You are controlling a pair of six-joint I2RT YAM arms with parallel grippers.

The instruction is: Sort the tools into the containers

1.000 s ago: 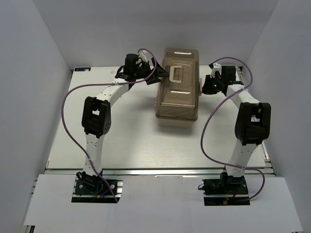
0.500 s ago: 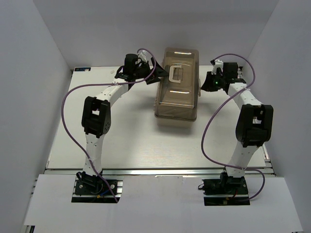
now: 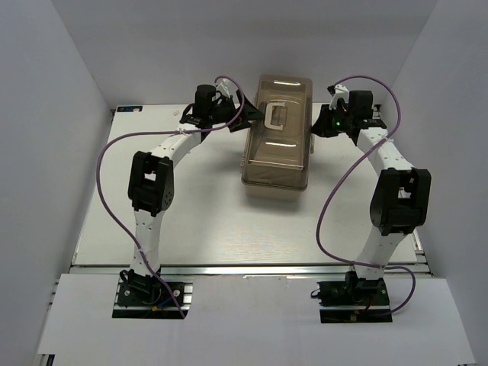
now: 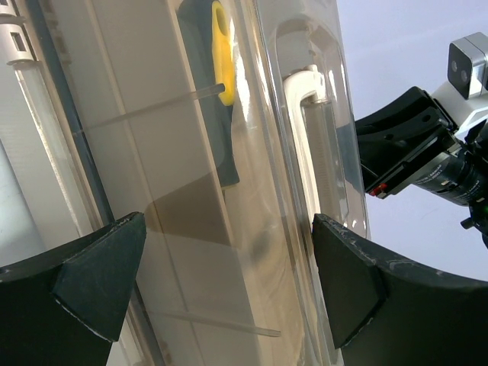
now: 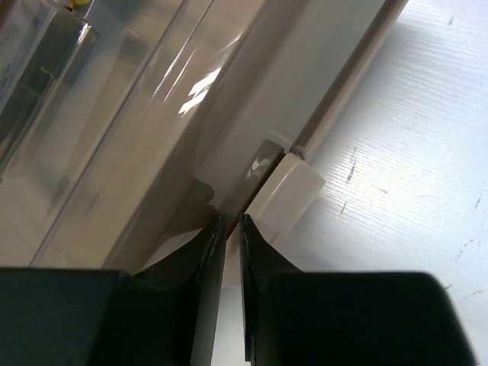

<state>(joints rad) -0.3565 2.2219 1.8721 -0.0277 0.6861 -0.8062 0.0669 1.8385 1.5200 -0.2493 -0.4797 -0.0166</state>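
One toolbox point(image 3: 277, 145) is seen at the upper centre of the top view on the counter point(image 3: 198, 221), with its smoky lid down. Its contents can hardly be made out from above. In the left wrist view only one tool is recognised through the lid: a file point(image 4: 221, 61) with a yellow-and-black handle, near the top of the frame and cut off by its upper edge. A thin pale shaft is glimpsed near the bottom of that frame, but what it belongs to cannot be told. One white handle point(image 4: 305, 88) is seen on the lid.

The left end effector point(image 4: 221, 290) is held wide apart, with the toolbox framed between its fingers and no contact visible. The right end effector point(image 5: 232, 229) is drawn nearly together, only a slit being left. Its tips are placed at the box's right side, just beside one white latch point(image 5: 286, 194). Whether anything is pinched there cannot be told.
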